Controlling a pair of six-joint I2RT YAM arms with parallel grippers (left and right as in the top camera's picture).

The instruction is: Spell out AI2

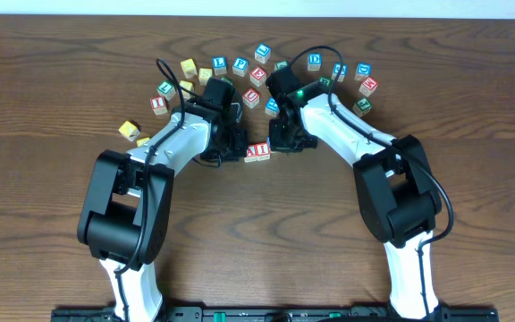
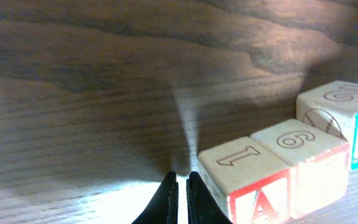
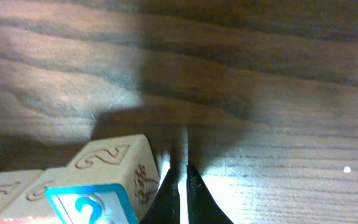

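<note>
Three wooden blocks stand side by side in a row. In the left wrist view the red A block (image 2: 257, 196) is nearest, then the red I block (image 2: 312, 165), then the blue 2 block (image 2: 353, 118). In the overhead view the A block (image 1: 251, 151) and I block (image 1: 262, 150) show; the 2 block is hidden under the right arm. My left gripper (image 2: 180, 186) is shut and empty, right beside the A block's left side (image 1: 236, 150). My right gripper (image 3: 180, 180) is shut and empty, right beside the 2 block (image 3: 104, 183) at the row's other end (image 1: 280, 145).
Several loose letter blocks lie in an arc behind the arms, from a yellow block (image 1: 130, 131) at the left past a blue block (image 1: 240, 65) and a D block (image 1: 316, 61) to a red block (image 1: 367, 86) at the right.
</note>
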